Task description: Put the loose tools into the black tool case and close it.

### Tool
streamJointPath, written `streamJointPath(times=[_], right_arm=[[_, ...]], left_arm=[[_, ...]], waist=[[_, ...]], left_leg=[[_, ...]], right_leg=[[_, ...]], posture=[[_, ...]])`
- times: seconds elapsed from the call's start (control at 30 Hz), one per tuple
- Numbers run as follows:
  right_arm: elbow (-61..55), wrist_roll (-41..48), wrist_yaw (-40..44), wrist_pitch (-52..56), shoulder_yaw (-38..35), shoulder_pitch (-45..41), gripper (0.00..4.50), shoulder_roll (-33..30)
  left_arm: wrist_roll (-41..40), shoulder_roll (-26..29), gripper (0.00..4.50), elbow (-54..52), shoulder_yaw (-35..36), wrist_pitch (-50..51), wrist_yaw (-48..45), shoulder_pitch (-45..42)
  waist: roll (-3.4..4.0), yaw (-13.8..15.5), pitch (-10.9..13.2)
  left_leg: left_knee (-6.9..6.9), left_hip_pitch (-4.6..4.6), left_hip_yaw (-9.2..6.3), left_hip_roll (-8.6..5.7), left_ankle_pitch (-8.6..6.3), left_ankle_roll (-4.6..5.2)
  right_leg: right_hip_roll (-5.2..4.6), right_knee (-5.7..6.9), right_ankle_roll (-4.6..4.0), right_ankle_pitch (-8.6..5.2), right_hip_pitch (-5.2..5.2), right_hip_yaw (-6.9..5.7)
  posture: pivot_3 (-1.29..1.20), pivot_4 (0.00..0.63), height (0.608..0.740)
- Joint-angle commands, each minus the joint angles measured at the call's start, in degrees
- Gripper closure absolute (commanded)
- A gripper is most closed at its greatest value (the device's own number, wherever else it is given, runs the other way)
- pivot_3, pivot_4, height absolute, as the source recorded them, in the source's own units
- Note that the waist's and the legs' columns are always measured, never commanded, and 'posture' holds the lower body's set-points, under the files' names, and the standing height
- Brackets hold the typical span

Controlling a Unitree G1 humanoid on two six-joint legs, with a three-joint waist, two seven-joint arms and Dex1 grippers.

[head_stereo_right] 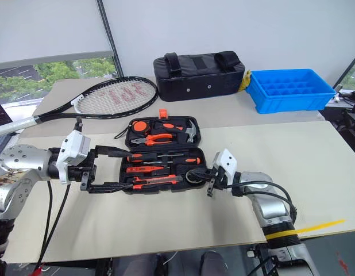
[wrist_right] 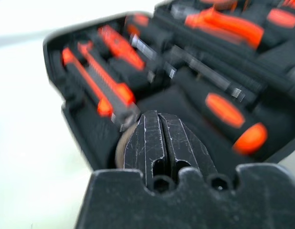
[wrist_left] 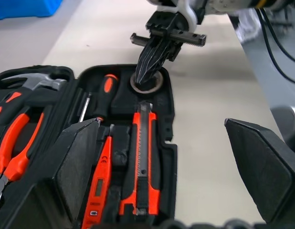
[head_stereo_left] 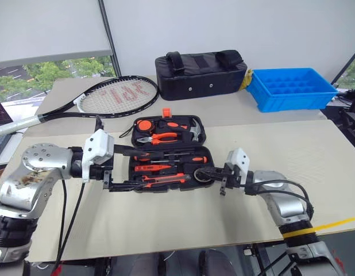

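Right now I have the black tool case (head_stereo_left: 166, 152) lying open on the surface, dead centre ahead of me, lid half toward twelve o'clock and tray half toward six. Its long axis runs nine to three. The utility knife (head_stereo_left: 164, 180) lies in the front slot along that same line, and the screwdrivers (head_stereo_left: 177, 159) lie parallel behind it, one handle toward nine and the other toward three.

My right gripper (wrist_left: 148, 76) has its jaws pressed fully together, holding nothing; the tip pokes down into the tape roll (wrist_left: 146, 83), which sits in the tray's corner at about four o'clock. My left gripper (head_stereo_left: 117, 168) stands with jaws spread wide and empty at the case's nine o'clock end, one finger over the back of the tray and one along the front edge.

I judge the tools are all seated, so closing is what remains. The risks as I see them:
- If the right tip drags out at an angle, it could lift the roll out of its pocket, and the lid would not shut flat.
- If the left fingers push the case end, the case could skid toward three, since nothing braces it.
- The lid lies flat; a poor catch on its rim could let it drop back.
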Motion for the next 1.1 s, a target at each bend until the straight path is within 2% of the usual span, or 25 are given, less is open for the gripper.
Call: streamJointPath(times=[0.03, 0.1, 0.2, 0.3, 0.4, 0.57, 0.7, 0.73, 0.77, 0.97, 1.1], right_arm=[[1.7, 3.7, -1.6, 2.9, -4.9, -6.6, 4.47, -0.8], [6.2, 2.6, -2.5, 5.2, -5.1, -10.4, 4.47, -1.7], [15.3, -0.9, -4.1, 8.2, -3.1, -16.5, 3.71, -2.8], [27.1, -1.3, -9.7, 11.2, -5.1, -24.7, 2.73, 0.2], [38.1, 0.2, -9.6, 15.6, -7.1, -31.3, 1.69, 2.4], [56.0, 1.9, -8.5, 19.1, -11.7, -40.2, 1.69, 4.7], [62.8, 0.7, -6.4, 17.4, -12.6, -43.5, 1.69, 5.4], [63.7, 0.5, -6.0, 17.1, -12.7, -44.0, 2.19, 5.5], [64.4, 0.2, -6.2, 16.6, -12.9, -44.4, 2.36, 5.6], [66.5, 0.0, -6.4, 15.4, -14.8, -45.8, 4.45, 5.9], [66.7, -0.2, -6.9, 14.8, -15.8, -46.2, 4.48, 6.1]], left_arm=[[-1.9, -3.9, 0.00, 6.0, 4.6, 0.3, 6.1, -4.1], [-1.9, -6.0, 0.00, 11.0, 5.0, 2.4, 9.4, -6.5], [-2.0, -9.2, 0.00, 22.7, 5.9, 8.7, 15.6, -12.8], [-0.3, -10.9, 0.00, 37.4, 6.9, 10.9, 19.1, -20.1], [0.1, -11.6, 0.00, 48.9, 7.3, 13.6, 18.8, -25.8], [2.4, -12.9, 0.00, 70.5, 10.1, 11.4, 22.3, -35.7], [5.4, -13.4, 0.00, 77.4, 9.4, 8.9, 21.0, -39.1], [5.9, -13.4, 0.00, 78.3, 9.3, 8.7, 20.4, -39.5], [6.4, -13.5, 0.00, 79.0, 9.3, 8.5, 19.8, -39.9], [7.7, -13.9, 0.00, 81.2, 10.1, 8.1, 16.9, -41.2], [8.8, -14.4, 0.00, 81.7, 10.3, 7.8, 16.6, -40.9]], waist=[[-0.01, 0.0, 0.0], [-0.02, 0.0, 0.0], [-0.03, 0.1, 0.0], [-0.08, -0.2, 0.0], [-0.08, -0.6, 0.0], [-0.08, -0.7, 0.0], [-0.08, -1.0, 0.0], [-0.08, -1.1, 0.0], [-0.08, -1.2, 0.0], [-0.08, -2.1, 0.0], [-0.08, -3.1, 0.0]], left_leg=[[0.00, 0.01, -0.01, 0.00, 0.00, 0.01], [0.00, 0.03, -0.04, 0.00, 0.00, 0.02], [-0.01, 0.17, -0.04, -0.01, -0.04, 0.09], [0.01, 0.13, -0.05, -0.07, 0.00, 0.04], [-0.03, 0.06, 0.03, -0.07, 0.20, -0.29], [-0.13, -0.24, 0.11, -0.11, 0.19, -0.29], [-0.26, -0.53, 0.15, -0.16, 0.20, -0.30], [-0.30, -0.54, 0.17, -0.17, 0.20, -0.31], [-0.36, -0.54, 0.20, -0.19, 0.20, -0.31], [-0.40, -0.58, 0.26, -0.17, 0.24, -0.38], [-0.41, -0.48, 0.29, -0.13, 0.28, -0.44]], right_leg=[[0.00, 0.01, 0.00, 0.00, 0.00, 0.00], [0.01, 0.04, -0.02, 0.01, 0.03, 0.00], [0.02, 0.05, -0.02, 0.01, 0.18, -0.01], [0.04, 0.07, -0.02, 0.02, 0.17, 0.00], [0.09, 0.25, -0.04, 0.03, 0.08, 0.02], [0.10, 0.16, -0.01, 0.04, -0.26, -0.01], [0.06, 0.09, 0.01, 0.05, -0.53, -0.16], [0.03, 0.09, 0.02, 0.05, -0.55, -0.23], [-0.01, 0.08, 0.02, 0.04, -0.57, -0.27], [-0.02, 0.02, 0.02, 0.04, -0.59, -0.37], [-0.04, 0.08, 0.02, 0.04, -0.60, -0.36]], posture=[[0.00, 0.150, 0.740], [0.00, 0.150, 0.740], [0.00, 0.150, 0.740], [0.00, 0.150, 0.740], [0.00, 0.150, 0.740], [0.00, 0.150, 0.740], [0.00, 0.150, 0.740], [0.00, 0.150, 0.740], [0.00, 0.150, 0.740], [0.00, 0.150, 0.740], [0.00, 0.150, 0.740]])
